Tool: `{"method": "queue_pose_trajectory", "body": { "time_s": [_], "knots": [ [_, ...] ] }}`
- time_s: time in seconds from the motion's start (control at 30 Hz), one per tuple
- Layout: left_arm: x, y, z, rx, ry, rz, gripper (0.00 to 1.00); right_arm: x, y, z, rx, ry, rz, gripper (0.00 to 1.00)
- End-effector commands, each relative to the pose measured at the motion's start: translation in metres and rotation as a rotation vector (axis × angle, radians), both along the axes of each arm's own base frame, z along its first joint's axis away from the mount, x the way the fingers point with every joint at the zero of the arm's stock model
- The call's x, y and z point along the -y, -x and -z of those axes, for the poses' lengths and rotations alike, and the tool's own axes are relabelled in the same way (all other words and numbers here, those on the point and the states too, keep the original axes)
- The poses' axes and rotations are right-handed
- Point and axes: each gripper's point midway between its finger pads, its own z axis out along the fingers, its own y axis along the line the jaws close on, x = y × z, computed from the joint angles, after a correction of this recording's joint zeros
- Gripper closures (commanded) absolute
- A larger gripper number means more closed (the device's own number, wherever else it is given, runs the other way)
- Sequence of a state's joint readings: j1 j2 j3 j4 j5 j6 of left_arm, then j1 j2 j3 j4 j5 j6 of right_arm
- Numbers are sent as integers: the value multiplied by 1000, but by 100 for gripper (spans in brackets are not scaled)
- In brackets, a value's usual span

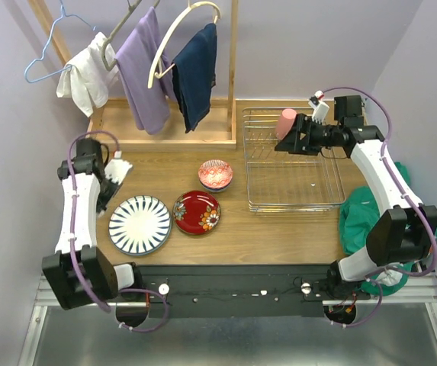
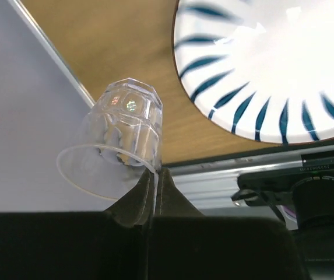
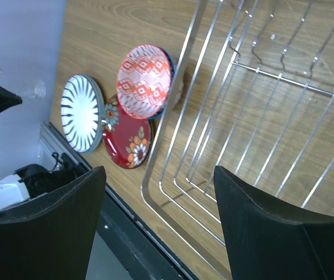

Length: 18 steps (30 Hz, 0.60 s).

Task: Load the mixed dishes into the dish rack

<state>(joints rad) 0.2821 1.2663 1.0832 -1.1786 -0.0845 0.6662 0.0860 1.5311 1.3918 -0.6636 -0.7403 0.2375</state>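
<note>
Pinching clear glass [image 2: 129, 125] by rim, left gripper [image 2: 155, 175] clenched, at left of overhead frame; dish rack [image 1: 290, 207] well to its right. Right gripper [image 3: 158, 172] released over rack; pink cup [image 1: 287, 122] apparently standing inside, upper right.

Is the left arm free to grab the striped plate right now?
Probably not yet: the left gripper is shut on a clear glass. The striped plate lies beside it with nothing on top, so the way itself looks free.

Large round ceramic plate [image 1: 139, 224]: white, dark blue radial stripes
Small round plate [image 1: 196, 212]: red, floral
Small bowl [image 3: 144, 81]: red-pink diamond pattern
Cylindrical cup [image 1: 286, 123]: pink
Wire rack [image 1: 294, 194]: silver
Faceted tumbler [image 2: 126, 125]: clear
My right gripper [image 3: 158, 170]: black
</note>
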Motion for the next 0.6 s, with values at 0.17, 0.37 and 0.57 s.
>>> {"method": "queue_pose_trajectory", "body": {
  "time_s": [0.17,0.37,0.57],
  "knots": [
    [119,-60,-120,467,-79,537,100,-40,24,-62,-26,-362,-200,0],
    [187,-92,-152,627,-123,721,100,-50,45,-63,-321,-581,-222,0],
    [265,-103,-164,689,-154,913,100,-49,61,-55,-423,-588,-173,0]
  ]
}}
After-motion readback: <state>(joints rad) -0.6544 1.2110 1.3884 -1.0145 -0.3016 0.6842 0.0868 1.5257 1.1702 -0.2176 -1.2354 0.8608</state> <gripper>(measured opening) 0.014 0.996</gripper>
